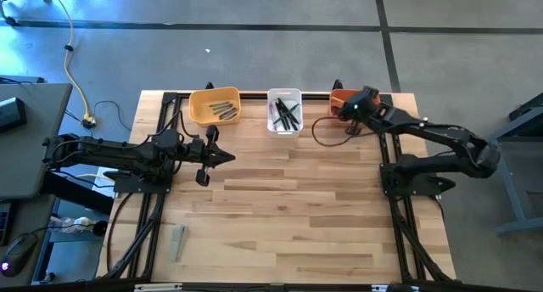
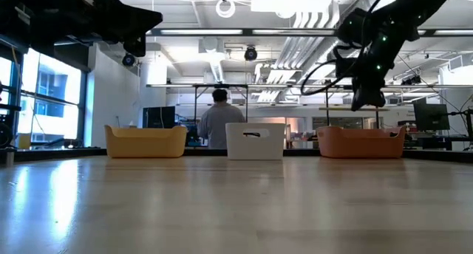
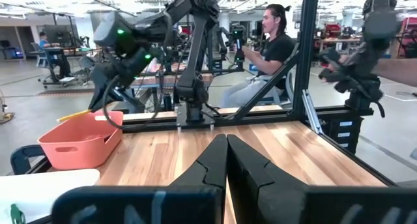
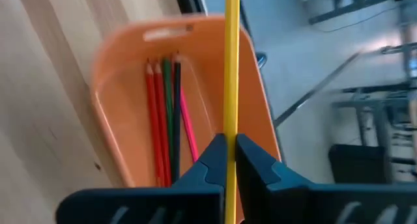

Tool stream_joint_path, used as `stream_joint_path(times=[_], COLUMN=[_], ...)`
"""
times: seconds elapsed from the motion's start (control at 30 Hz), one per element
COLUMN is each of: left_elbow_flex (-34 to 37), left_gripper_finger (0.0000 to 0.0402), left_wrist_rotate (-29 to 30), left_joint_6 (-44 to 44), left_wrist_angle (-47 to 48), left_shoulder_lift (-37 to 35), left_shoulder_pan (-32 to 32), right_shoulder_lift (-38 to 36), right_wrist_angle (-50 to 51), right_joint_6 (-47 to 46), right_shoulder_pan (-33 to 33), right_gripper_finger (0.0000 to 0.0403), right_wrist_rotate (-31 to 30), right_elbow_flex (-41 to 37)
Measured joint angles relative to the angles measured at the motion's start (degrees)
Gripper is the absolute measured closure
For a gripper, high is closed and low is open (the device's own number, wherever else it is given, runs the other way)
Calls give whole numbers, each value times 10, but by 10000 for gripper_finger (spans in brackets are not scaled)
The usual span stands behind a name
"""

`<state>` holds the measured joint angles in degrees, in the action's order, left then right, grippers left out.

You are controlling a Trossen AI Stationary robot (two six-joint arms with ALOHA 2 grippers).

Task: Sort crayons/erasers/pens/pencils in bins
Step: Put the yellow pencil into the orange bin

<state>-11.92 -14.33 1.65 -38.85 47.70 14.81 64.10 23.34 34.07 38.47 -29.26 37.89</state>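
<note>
Wooden counter [image 1: 280,207] carrying three bins along its far edge: yellow-orange [image 1: 215,106], white [image 1: 284,111], red-orange [image 4: 124,107]. Right tool [image 4: 229,160] above the red-orange bin, clamped on a yellow pencil [image 4: 231,61], other pencils [image 4: 163,120] lying inside. Left tool [image 3: 227,160] pinched shut on nothing, above the counter near the yellow-orange bin.

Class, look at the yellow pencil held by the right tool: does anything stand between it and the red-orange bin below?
Nothing visible does. The right tool is shut on the yellow pencil directly above the open red-orange bin. Inside lie only other pencils, flat on the bottom, leaving room beside them.
</note>
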Motion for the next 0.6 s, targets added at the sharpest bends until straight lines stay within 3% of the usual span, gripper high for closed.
stream_joint_path(times=[0.2,0.3,0.6], left_elbow_flex=[0,0,0], left_gripper_finger=[401,401,401], left_wrist_rotate=[2,2,2], left_joint_6=[0,0,0], left_wrist_angle=[0,0,0], left_shoulder_lift=[0,0,0], left_shoulder_pan=[0,0,0], right_shoulder_lift=[7,27,129], right_wrist_angle=[-9,-9,-75], right_joint_6=[40,46,70], right_shoulder_pan=[103,129,162], right_gripper_finger=[401,401,402], right_wrist_rotate=[102,125,127], right_elbow_flex=[-3,-3,-3])
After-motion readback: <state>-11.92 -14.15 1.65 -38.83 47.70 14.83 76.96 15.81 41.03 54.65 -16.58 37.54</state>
